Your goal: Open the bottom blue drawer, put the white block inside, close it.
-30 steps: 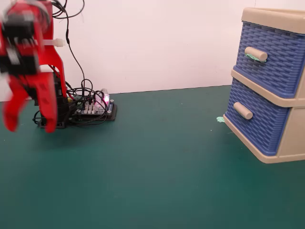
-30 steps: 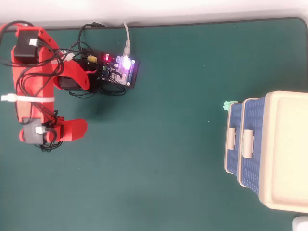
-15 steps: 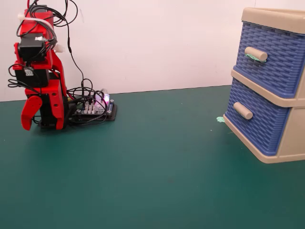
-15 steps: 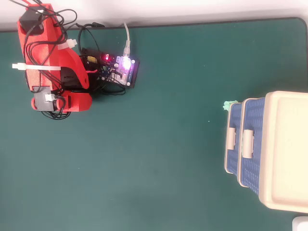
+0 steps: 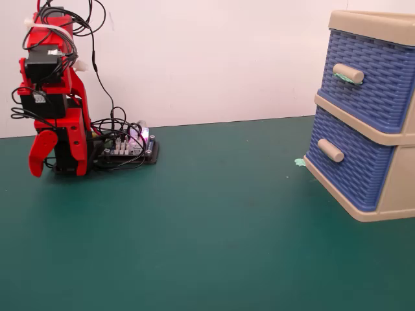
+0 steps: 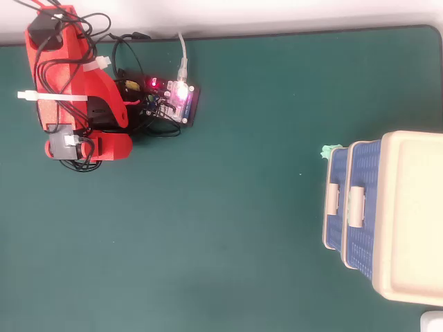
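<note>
The bottom blue drawer (image 5: 353, 165) sits shut in its beige frame (image 5: 395, 188) at the right of the fixed view, its woven front facing left toward the arm. Its plain beige handle (image 5: 331, 150) lies level across that front; in the overhead view the handle (image 6: 332, 200) runs up and down the picture. Above it, the upper drawer (image 5: 373, 78) carries a handle smeared green (image 5: 347, 73). A green scrap (image 5: 299, 162) lies on the green mat (image 5: 207, 227) just beside the frame's far corner. A white block shows in part at the overhead view's bottom right corner.

Farther back, well apart from the drawers, the red arm (image 5: 55, 97) is folded upright over its base beside a lit circuit board (image 6: 176, 102). The gripper (image 5: 39, 155) hangs pointing down; the jaws are partly open. Since a second ago the arm has swung back and tucked in; the drawers are unchanged.
</note>
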Available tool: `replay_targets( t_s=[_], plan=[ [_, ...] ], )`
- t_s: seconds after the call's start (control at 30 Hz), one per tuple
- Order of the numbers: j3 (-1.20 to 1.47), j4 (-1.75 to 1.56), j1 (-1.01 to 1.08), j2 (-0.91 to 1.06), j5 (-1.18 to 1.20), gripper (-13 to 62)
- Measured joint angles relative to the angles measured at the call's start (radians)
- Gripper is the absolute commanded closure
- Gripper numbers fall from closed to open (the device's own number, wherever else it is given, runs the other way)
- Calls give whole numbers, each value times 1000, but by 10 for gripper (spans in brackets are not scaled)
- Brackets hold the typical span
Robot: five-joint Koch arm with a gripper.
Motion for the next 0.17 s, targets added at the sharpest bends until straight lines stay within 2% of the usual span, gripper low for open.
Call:
replay_targets(
  t_s=[0.17],
  plan=[
    [0, -2, 0, 0, 0, 149]
  ],
)
